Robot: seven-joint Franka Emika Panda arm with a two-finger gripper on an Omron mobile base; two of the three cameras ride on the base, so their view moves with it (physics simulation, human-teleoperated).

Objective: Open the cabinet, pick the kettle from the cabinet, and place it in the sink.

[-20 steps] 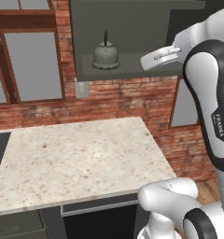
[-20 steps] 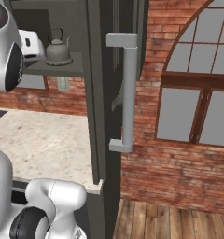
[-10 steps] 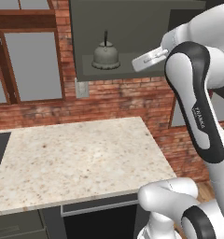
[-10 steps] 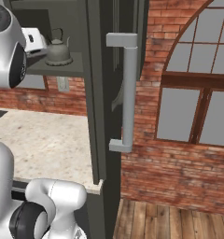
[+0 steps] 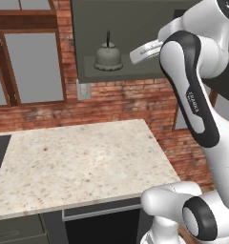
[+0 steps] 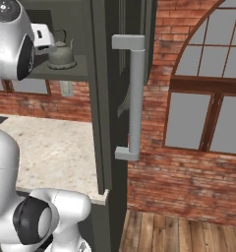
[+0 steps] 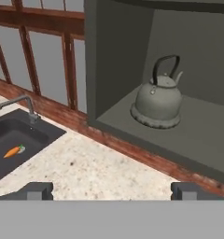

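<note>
The cabinet [image 5: 135, 19] stands open, and its door [image 6: 107, 98] is swung out edge-on with the long silver handle [image 6: 134, 98] facing the right base camera. The grey kettle [image 5: 108, 57] [image 6: 61, 53] [image 7: 159, 100] sits upright on the cabinet shelf. My gripper [image 5: 134, 55] [image 7: 113, 190] is open, level with the shelf and a short way to the kettle's right, apart from it, with nothing between its fingertips [image 7: 37, 190]. The dark sink [image 7: 16, 137] with its faucet [image 7: 18, 103] lies below and left of the cabinet.
A small orange carrot [image 7: 13, 151] lies in the sink. A speckled stone counter [image 5: 78, 162] runs under the cabinet, in front of a brick wall [image 5: 116, 100] and wood-framed windows [image 5: 30, 62]. The open door stands right of the arm.
My hand has moved in toward the kettle, leftward in the left base view. The gripper stayed open and the kettle has not moved.
</note>
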